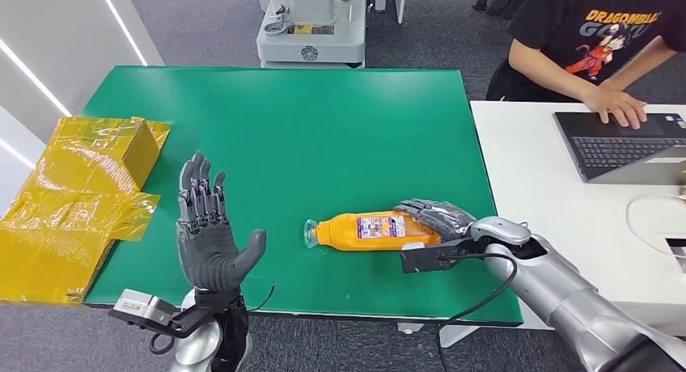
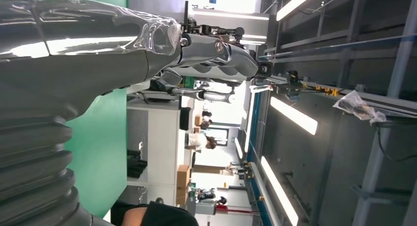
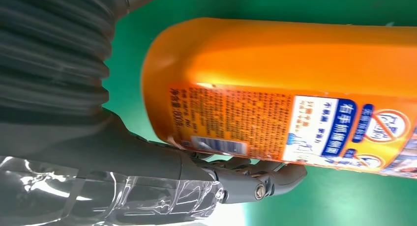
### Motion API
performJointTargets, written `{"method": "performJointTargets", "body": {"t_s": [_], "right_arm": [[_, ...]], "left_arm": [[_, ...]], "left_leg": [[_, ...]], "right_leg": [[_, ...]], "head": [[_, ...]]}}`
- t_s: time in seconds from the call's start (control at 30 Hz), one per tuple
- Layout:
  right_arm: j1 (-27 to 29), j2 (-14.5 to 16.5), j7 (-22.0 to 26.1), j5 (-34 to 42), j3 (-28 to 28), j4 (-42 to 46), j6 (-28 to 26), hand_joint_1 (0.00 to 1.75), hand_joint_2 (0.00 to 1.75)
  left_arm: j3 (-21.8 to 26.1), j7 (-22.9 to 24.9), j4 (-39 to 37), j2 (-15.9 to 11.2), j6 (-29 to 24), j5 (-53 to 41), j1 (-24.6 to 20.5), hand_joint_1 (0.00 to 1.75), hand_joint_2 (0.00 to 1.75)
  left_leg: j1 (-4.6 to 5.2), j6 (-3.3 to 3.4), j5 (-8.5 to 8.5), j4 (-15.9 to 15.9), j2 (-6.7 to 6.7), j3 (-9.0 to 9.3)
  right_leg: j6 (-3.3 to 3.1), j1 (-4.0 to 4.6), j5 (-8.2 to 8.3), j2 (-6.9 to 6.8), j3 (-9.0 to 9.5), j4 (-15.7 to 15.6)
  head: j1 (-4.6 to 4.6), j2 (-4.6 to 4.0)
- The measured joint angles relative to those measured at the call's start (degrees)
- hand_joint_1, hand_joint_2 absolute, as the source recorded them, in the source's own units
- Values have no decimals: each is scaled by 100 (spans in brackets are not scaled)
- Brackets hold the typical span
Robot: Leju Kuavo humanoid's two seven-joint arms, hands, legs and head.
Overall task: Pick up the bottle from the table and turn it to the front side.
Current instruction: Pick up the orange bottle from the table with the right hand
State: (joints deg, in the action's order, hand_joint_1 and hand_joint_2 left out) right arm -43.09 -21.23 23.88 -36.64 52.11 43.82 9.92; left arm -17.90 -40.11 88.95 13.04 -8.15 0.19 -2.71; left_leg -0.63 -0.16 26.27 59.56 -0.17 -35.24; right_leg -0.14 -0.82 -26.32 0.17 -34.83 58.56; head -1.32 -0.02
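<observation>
A: Where is the bottle?

B: The orange bottle (image 1: 376, 231) lies on its side on the green table (image 1: 323, 129), near the front edge, right of centre. Its clear cap end points toward the robot's left; its base sits under the right robot hand (image 1: 435, 216).

A: Is that robot hand holding it?

B: Its dark fingers (image 1: 427, 211) curl over the base end, and in the right wrist view fingers (image 3: 255, 174) press along the bottle (image 3: 295, 88) just below the label, so it grips the bottle as it lies on the table.

A: And the left robot hand?

B: The left robot hand (image 1: 209, 230) is raised upright above the table's front left, palm open, fingers apart, holding nothing.

A: Any writing?

B: The bottle has a white and blue label (image 1: 382, 226) facing up, and the close view shows an orange panel of small Chinese print, a white panel with blue Chinese characters, round red warning symbols and a barcode strip. I cannot read it reliably.

A: What else is there?

B: A box wrapped in yellow film (image 1: 77, 190) sits at the table's left edge. A person (image 1: 594, 40) in a black shirt printed "DRAGONBALL GOKU" types on a laptop (image 1: 623, 145) on a white table (image 1: 534, 194) to the right.
</observation>
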Motion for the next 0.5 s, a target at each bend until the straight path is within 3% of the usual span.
{"method": "performJointTargets", "body": {"t_s": [0.33,0.47,0.5], "right_arm": [[118,-129,-49,54,3,55,-79,1,175],[127,-141,-65,53,10,50,-142,151,175],[127,-141,-79,45,13,47,-173,161,175]], "left_arm": [[-3,0,-61,9,35,-36,-13,0,175],[-4,0,-80,9,36,-37,-20,0,175],[-4,0,-81,9,35,-37,-25,0,175]], "left_leg": [[0,0,0,0,0,0],[0,0,0,0,0,0],[0,0,0,0,0,0]], "right_leg": [[0,0,0,0,0,0],[0,0,0,0,0,0],[0,0,0,0,0,0]], "head": [[-1,0],[-1,0],[-1,0]]}}
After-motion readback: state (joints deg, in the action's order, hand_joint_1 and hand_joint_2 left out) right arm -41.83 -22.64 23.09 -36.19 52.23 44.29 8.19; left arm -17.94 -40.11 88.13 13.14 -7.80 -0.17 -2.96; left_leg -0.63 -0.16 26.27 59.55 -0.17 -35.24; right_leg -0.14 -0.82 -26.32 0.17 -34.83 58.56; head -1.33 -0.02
